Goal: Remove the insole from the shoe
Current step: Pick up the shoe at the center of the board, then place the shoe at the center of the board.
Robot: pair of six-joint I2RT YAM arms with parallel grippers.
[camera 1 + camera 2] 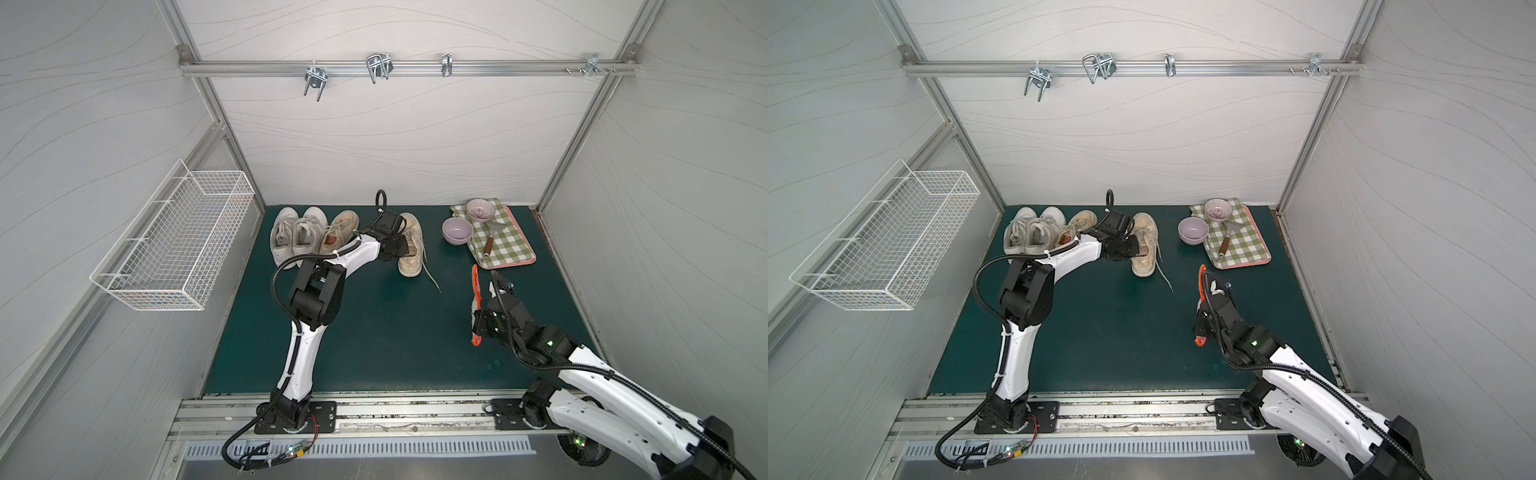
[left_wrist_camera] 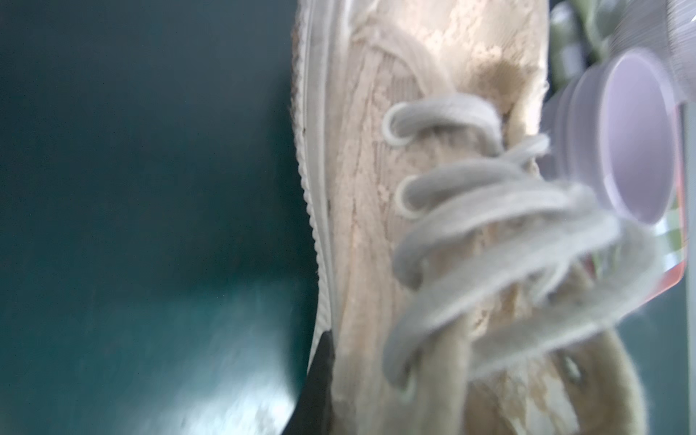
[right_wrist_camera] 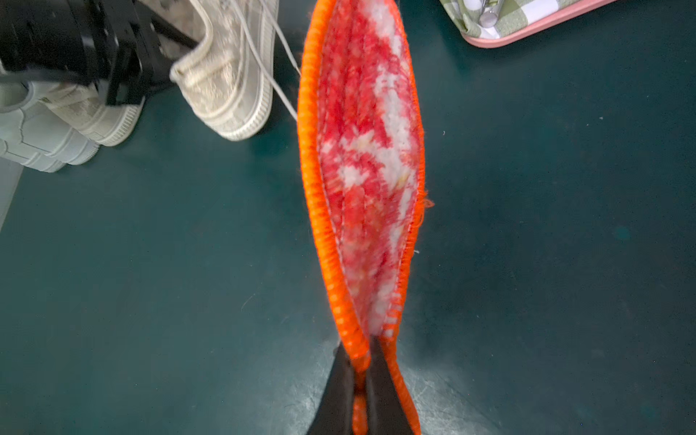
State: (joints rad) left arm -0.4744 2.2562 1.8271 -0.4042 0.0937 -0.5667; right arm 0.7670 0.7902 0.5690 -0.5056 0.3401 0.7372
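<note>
The right gripper [image 3: 359,361] is clenched on the insole [image 3: 369,169], which is out of the shoe [image 1: 412,259] and well to its right. Both top views show only the insole's orange edge, while the right wrist view shows red-white fleece. The left gripper [image 1: 404,248] clamps the shoe's side.

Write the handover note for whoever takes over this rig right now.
Left gripper: shut on the side of the beige shoe, which stands on the green mat.
Right gripper: shut on one end of the orange-edged insole, held out over the mat, clear of the shoe.
Done: the insole is out of the shoe.
To do: probably set the insole down, open both grippers, pull the arms back.
</note>
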